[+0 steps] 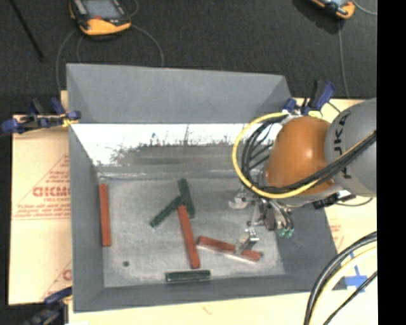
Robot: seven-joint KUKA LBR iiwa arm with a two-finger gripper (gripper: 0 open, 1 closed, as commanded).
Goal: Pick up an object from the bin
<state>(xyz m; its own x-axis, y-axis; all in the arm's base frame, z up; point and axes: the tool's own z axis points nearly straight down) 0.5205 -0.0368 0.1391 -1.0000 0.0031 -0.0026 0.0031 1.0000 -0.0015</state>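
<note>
My fingers (249,243) sit by the rightmost red stick (219,244) in the bin (85,216) of sticks (188,238); wide or narrow, I cannot tell.

Dark floor (209,38); thin cables (154,43) trailing; orange-black device (100,16), perhaps controller.

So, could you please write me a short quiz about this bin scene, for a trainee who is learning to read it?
1. How many red sticks lie in the bin?
2. True or false: the dark green stick by the near wall lies across a red stick.
3. Which thing is nearest to the hand? A: the dark green stick by the near wall. B: the red stick at the floor's right. C: the two crossed dark green sticks.
Key: 1. Three; the others are the red stick by the left wall and the slanted red stick in the middle. 2. False: it crosses none. 3. B.
</note>
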